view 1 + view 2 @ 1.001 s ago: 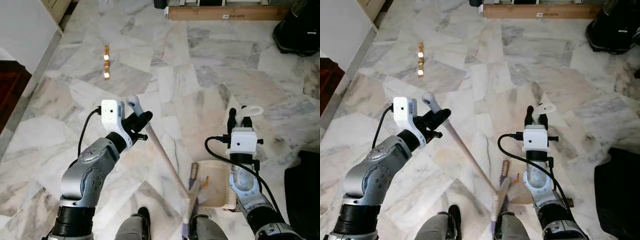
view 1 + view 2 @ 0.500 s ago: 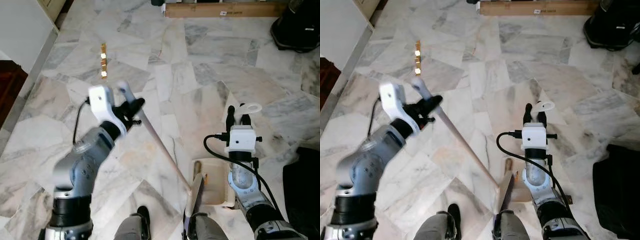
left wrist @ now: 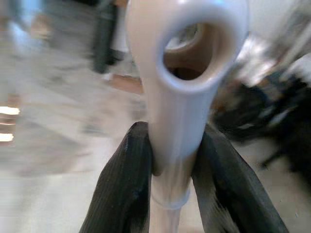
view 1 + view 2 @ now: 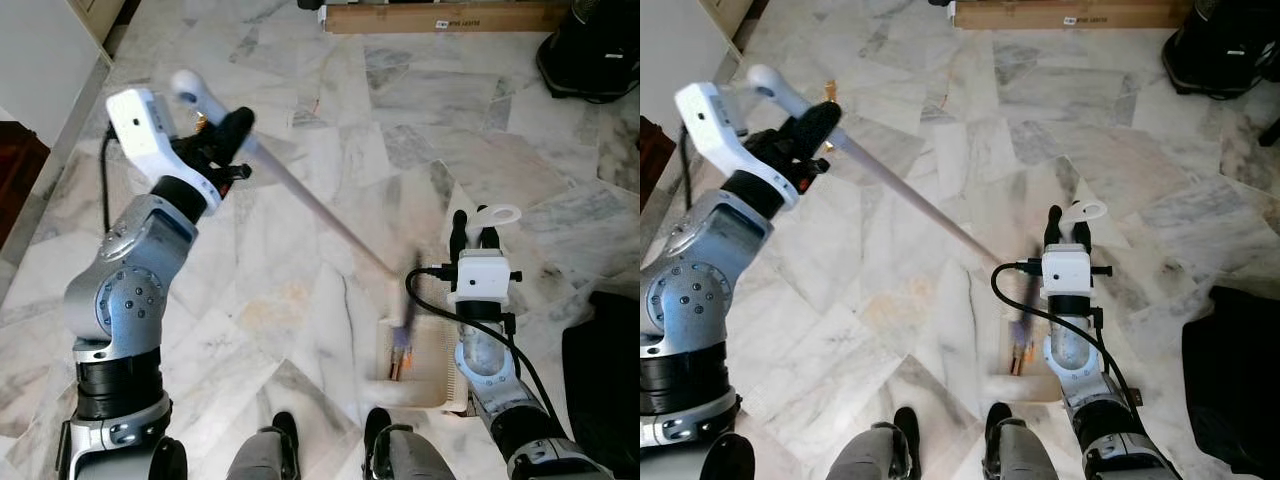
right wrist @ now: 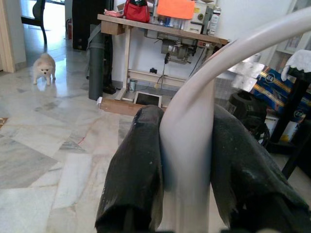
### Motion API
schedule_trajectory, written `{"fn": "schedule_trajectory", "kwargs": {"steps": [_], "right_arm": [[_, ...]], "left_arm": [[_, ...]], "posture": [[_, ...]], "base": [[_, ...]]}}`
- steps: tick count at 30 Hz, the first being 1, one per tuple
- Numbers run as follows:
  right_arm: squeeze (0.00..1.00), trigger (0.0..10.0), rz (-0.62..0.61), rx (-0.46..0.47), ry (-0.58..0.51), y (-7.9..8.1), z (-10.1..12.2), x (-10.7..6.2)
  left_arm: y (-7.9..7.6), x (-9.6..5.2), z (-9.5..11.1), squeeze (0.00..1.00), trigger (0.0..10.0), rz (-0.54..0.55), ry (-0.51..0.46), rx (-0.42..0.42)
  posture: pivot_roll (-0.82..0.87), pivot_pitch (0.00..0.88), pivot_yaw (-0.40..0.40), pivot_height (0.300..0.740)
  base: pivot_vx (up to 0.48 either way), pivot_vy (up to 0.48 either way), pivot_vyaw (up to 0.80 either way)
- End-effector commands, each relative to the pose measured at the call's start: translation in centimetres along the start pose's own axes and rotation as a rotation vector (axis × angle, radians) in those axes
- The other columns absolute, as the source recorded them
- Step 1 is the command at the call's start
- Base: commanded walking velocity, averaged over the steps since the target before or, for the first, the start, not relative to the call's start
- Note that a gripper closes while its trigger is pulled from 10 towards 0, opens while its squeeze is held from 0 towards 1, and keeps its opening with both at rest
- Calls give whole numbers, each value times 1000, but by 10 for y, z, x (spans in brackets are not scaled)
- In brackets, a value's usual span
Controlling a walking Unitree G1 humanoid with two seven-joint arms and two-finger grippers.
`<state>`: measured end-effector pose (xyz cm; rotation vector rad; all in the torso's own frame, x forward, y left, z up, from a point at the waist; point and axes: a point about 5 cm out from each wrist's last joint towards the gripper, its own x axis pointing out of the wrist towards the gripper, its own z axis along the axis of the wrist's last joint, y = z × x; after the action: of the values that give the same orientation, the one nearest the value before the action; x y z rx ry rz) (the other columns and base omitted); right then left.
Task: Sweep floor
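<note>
A: Which step is this?

B: The brush-in, I'd say. The left gripper [image 4: 222, 135], raised at the far left, pinches the top of the broom handle [image 4: 300, 193], both fingers [image 3: 125, 184] pressed against the pale shaft just below its hanging loop. The shaft slants down to the right, and the blurred broom head [image 4: 402, 318] sits over the dustpan [image 4: 424, 370] on the marble floor [image 4: 300, 290] near the robot's feet.

A: And the other arm?

B: The right gripper [image 4: 472, 232] is clamped on the dustpan's upright handle [image 4: 492, 218], holding the pan flat against the floor on the near right. A small reddish-brown bit [image 4: 394, 368] lies inside the pan.

A: Anything left to sweep?

B: Some small golden scraps [image 4: 828, 93] lie on the floor at the far left, partly hidden behind the left gripper, well apart from the pan.

A: So next?

B: Probably lift the broom head clear of the pan without flicking the contents out, keep the pan steady, then reach the broom out to the far left, or carry the pan there.
</note>
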<state>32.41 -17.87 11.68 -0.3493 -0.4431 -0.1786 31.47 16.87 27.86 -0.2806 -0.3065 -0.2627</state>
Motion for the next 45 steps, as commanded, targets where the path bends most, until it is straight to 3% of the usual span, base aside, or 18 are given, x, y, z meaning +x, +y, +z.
{"fn": "schedule_trajectory", "kwargs": {"steps": [1, 3, 7, 11, 12, 13, 14, 18, 20, 24, 29, 33, 41, 45], "right_arm": [[0, 10000, 45, -31, 164, 3, -27, -28], [0, 10000, 47, -33, 163, 2, -27, -28], [0, 10000, 49, -35, 160, 1, -27, -28], [0, 10000, 50, -35, 157, 0, -27, -28], [0, 10000, 54, -37, 152, -2, -26, -27], [0, 10000, 54, -37, 152, -2, -26, -27], [0, 10000, 58, -38, 147, -3, -26, -27], [0, 10000, 60, -41, 144, -5, -26, -26], [0, 10000, 57, -45, 145, -8, -26, -27], [0, 10000, 44, -45, 151, -10, -27, -28], [0, 10000, 25, -27, 179, -11, -30, -28], [0, 10000, 19, -17, 184, -9, -30, -27], [0, 10000, -57, 77, 230, -8, -29, -15], [0, 10000, -86, 128, 244, -8, -28, -10]], "left_arm": [[12, -7, -9, 0, 10000, 48, 53, 160], [10, -11, -20, 0, 10000, 12, 109, 202], [1, -21, -51, 0, 10000, -59, 235, 138], [-8, -25, -66, 0, 10000, -82, 273, 43], [-25, -23, -79, 0, 10000, -105, 272, -16], [-25, -23, -79, 0, 10000, -105, 272, -16], [-40, -19, -86, 0, 10000, -127, 262, -54], [-57, -13, -90, 0, 10000, -168, 261, -102], [-83, -11, -94, 0, 10000, -265, 288, -182], [-100, -12, -91, 0, 10000, -337, 291, -247], [-105, -12, -85, 0, 10000, -352, 268, -306], [-104, -12, -83, 0, 10000, -357, 260, -293], [-89, 1, -59, 0, 10000, -343, 172, -221], [-75, 9, -39, 0, 10000, -268, 70, -190]], "posture": [[254, 375, 105, 740], [253, 378, 104, 740], [242, 388, 97, 740], [232, 395, 91, 740], [225, 405, 83, 740], [225, 405, 83, 740], [219, 410, 79, 740], [205, 415, 76, 740], [197, 411, 78, 740], [196, 402, 82, 740], [203, 389, 84, 740], [205, 373, 84, 740], [213, 290, 82, 740], [214, 238, 80, 740]], "base": [[0, 0, 0], [0, 0, 0], [0, 0, 0], [0, 0, 0], [0, 0, 0], [0, 0, 0], [0, 0, 0], [0, 0, 0], [0, 0, 0], [0, 0, 0], [0, 0, 0], [0, 0, 0], [0, 0, 0], [0, 0, 0]]}}
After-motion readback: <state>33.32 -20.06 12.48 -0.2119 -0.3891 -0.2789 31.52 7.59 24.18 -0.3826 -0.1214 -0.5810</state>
